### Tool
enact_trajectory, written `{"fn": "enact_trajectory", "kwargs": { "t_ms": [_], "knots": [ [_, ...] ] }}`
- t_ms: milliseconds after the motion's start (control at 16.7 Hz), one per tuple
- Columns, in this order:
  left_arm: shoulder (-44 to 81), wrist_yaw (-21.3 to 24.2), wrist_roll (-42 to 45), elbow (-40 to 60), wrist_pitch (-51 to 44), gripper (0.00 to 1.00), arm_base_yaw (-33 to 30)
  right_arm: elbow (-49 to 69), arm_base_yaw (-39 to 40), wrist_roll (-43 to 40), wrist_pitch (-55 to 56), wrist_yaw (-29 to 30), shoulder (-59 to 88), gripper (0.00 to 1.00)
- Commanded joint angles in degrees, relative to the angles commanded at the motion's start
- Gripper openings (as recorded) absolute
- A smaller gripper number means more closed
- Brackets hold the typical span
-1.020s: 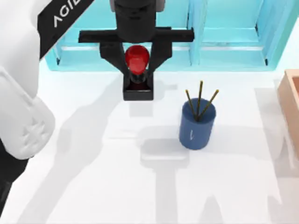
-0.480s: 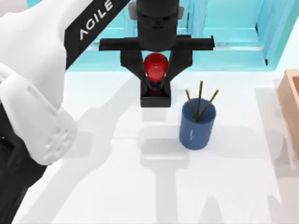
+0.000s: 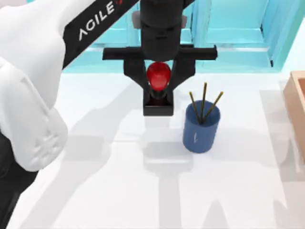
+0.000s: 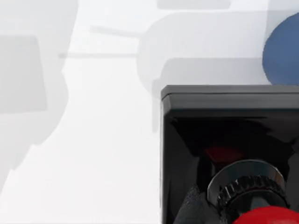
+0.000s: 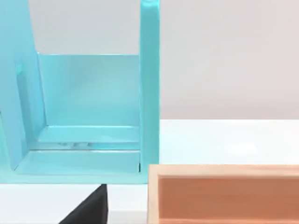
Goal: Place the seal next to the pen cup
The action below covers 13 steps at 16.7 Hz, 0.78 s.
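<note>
Left gripper (image 3: 158, 81): I have it clamped on the seal, its two black fingers pinching in from either side around the neck just under the red knob, so the stamp hangs upright with its base level.
Seal (image 3: 157, 90): held in my left claw, just to the left of the pen cup and slightly toward the far edge of the table in the top view; the red ball (image 3: 158, 76) sits on top, the square black base (image 3: 157, 106) below. I cannot tell whether the base touches the table or hangs just above it.
Pen cup (image 3: 201, 129): dark blue, upright, three pencils (image 3: 203, 104) fanning out of it. It stands apart from the seal, with a narrow strip of white table between them.
Left wrist view: the base's top edge (image 4: 229, 95) fills the near field, and a curve of the blue cup (image 4: 282, 51) shows beyond it, so the two are near each other.
Right arm: parked off to the right; its camera looks at a turquoise organizer (image 5: 93, 116) and a wooden box (image 5: 224, 193).
Step in hand: I judge the carry is about done and the set-down comes next.
Risk: opening the fingers before the base is flat on the table (image 3: 119, 191) could tip the top-heavy stamp toward the cup.
</note>
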Motion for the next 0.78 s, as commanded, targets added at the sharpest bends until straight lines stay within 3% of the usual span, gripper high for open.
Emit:
{"fn": "enact_trajectory", "kwargs": {
  "t_ms": [180, 780],
  "knots": [
    [0.0, 0.0, 0.0, 0.0, 0.0, 0.00, 0.0, 0.0, 0.0, 0.0, 0.0, 0.0, 0.0, 1.00],
    [0.0, 0.0, 0.0, 0.0, 0.0, 0.75, 0.0, 0.0, 0.0, 0.0, 0.0, 0.0, 0.0, 1.00]
  ]
}}
